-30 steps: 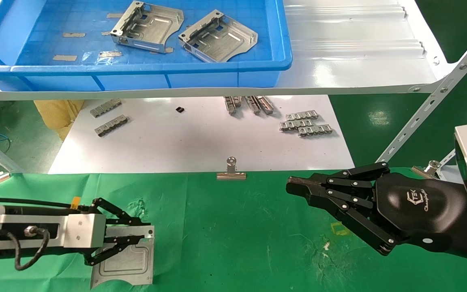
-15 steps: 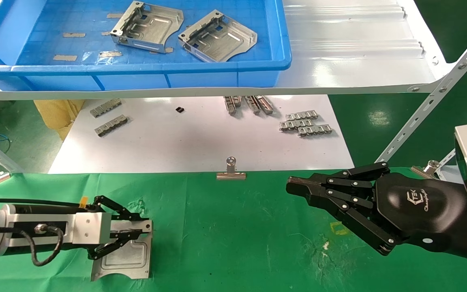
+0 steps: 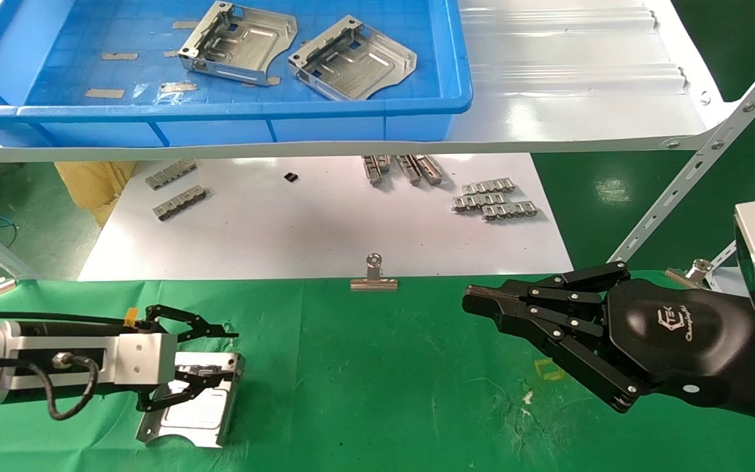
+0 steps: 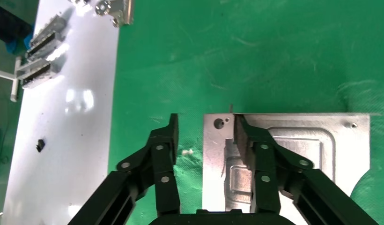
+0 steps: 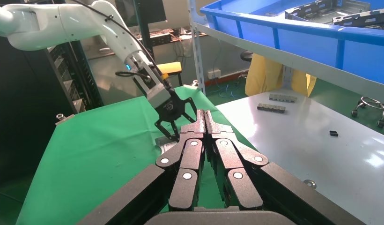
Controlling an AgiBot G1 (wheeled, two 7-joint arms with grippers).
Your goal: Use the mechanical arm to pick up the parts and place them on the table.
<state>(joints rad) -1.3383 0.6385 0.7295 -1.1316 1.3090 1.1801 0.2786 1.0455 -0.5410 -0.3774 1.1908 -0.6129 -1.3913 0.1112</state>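
A green cloth tabletop [image 3: 377, 367] is filling the near part of the head view. Near its left edge, toward the near side, the left gripper [image 3: 210, 357] is reaching in from the left. Its black fingers [image 4: 164, 150] are spread apart and are gripping nothing. In the left wrist view, one finger is lying over a flat silver bracket [image 4: 340, 145], while the other is sitting over bare green cloth beside the bracket's edge. In the head view this bracket [image 3: 204, 416] is lying on the tabletop under and just beyond the left gripper, with one end looking slightly raised.

At the right edge of the tabletop, the right gripper [image 3: 482, 303], a glossy black hand on a silver-grey wrist, is hanging over the cloth and pointing left. Its jointed fingers [image 5: 213, 129] are pressed together and are holding nothing.

Beyond the far edge of the tabletop, a white sheet [image 3: 325, 229] is carrying several small ridged metal strips [image 3: 494, 200]. A silver binder clip [image 3: 373, 275] is sitting on the far edge of the tabletop near its middle. Above the sheet, a blue tray [image 3: 351, 115] on a white shelf is holding two more brackets [image 3: 240, 46], lying side by side and slightly apart.
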